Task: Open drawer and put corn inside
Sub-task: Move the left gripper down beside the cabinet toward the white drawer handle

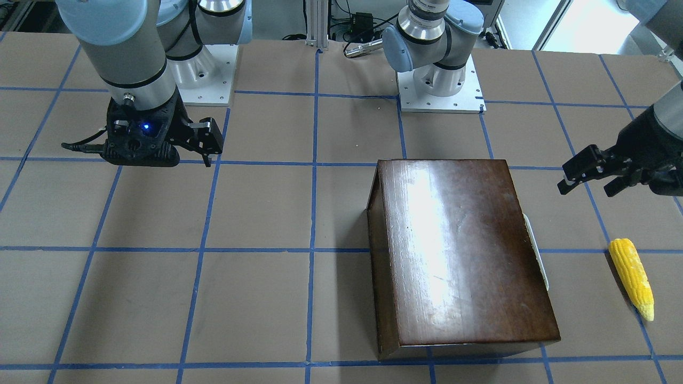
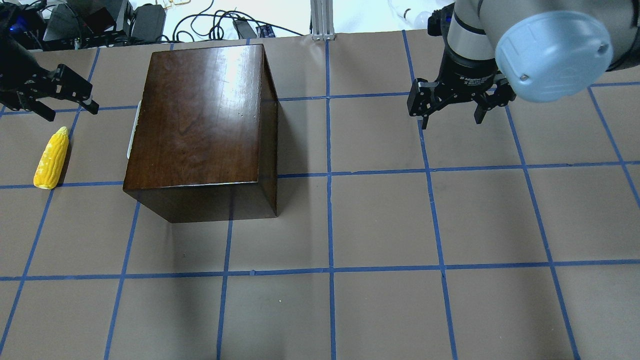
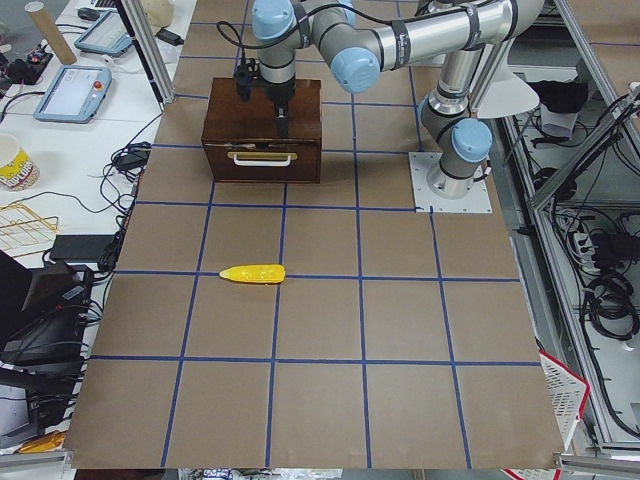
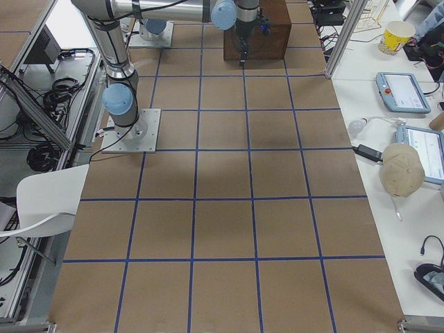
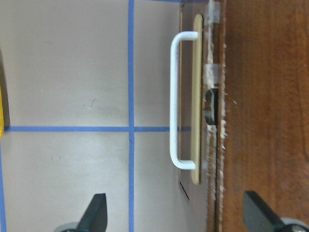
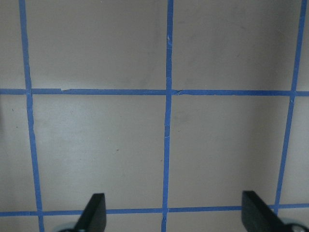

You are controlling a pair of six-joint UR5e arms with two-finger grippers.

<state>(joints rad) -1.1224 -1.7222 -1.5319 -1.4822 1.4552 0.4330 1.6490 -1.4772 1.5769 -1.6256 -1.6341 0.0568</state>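
Drawer [image 3: 262, 168] shut; we see its front from the side, not overhead. Left hand [image 2: 70, 107], right hand [image 2: 450, 120] spread wide.

Light fell evenly and brightly from above. A broad white glare streaked the glossy top of the wooden box [image 1: 427, 213], which threw a soft shadow onto the brown surface [image 2: 380, 220] beside it. The left wrist view was slightly soft, and the white handle [image 5: 173, 101] looked blurred at its edges.

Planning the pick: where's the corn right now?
Overhead view: the corn lies on the table at the far left, left of the wooden box and apart from it, with the open left end effector close by.
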